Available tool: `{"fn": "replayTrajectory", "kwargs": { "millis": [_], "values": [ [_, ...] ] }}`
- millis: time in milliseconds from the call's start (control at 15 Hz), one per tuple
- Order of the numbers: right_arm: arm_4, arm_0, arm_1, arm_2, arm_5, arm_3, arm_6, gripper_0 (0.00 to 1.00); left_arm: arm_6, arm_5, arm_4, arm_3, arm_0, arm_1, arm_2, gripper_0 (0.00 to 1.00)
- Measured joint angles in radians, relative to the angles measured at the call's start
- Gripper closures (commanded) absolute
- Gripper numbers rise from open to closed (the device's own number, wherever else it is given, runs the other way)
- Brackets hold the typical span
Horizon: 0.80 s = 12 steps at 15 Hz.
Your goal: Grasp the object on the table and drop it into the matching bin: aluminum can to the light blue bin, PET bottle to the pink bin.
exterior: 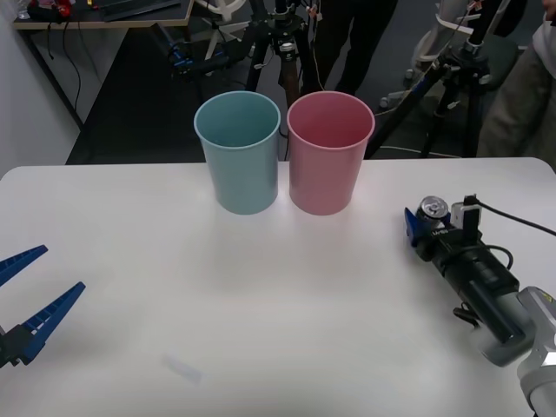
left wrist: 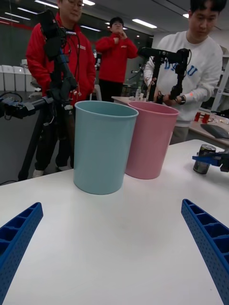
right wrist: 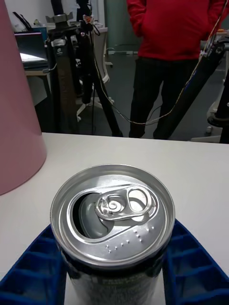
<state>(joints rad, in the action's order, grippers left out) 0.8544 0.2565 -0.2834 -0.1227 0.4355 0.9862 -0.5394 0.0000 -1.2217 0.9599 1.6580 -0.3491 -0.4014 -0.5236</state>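
Dark floor (exterior: 130, 104), black tripods (exterior: 269, 43) beyond table's far edge, ceiling strip lights (left wrist: 143, 23), side desk (exterior: 104, 17).

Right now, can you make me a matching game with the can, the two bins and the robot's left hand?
Things:
1. aluminum can
2. light blue bin
3. pink bin
4. left gripper

Clues:
A. open, holding nothing, over the table's left edge
B. stands beside the pink bin, on the robot's left of it
C. between the right gripper's blue fingers, upright
D. the bin nearer the can

Pairs: 1-C, 2-B, 3-D, 4-A
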Motion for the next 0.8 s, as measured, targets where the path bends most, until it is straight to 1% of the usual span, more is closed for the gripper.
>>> {"fn": "replayTrajectory", "kwargs": {
  "millis": [467,667,800],
  "values": [
    [-0.001,-0.003,0.0,0.0,0.012,0.011,0.001,1.0,0.0,0.0,0.0,0.0,0.0,0.0,0.0,0.0],
    [0.007,-0.025,0.0,0.0,0.013,0.065,0.008,1.0,0.0,0.0,0.0,0.0,0.0,0.0,0.0,0.0],
    [0.013,-0.061,0.0,0.011,0.013,0.136,0.014,1.0,0.0,0.0,0.0,0.0,0.0,0.0,0.0,0.0]
  ]
}}
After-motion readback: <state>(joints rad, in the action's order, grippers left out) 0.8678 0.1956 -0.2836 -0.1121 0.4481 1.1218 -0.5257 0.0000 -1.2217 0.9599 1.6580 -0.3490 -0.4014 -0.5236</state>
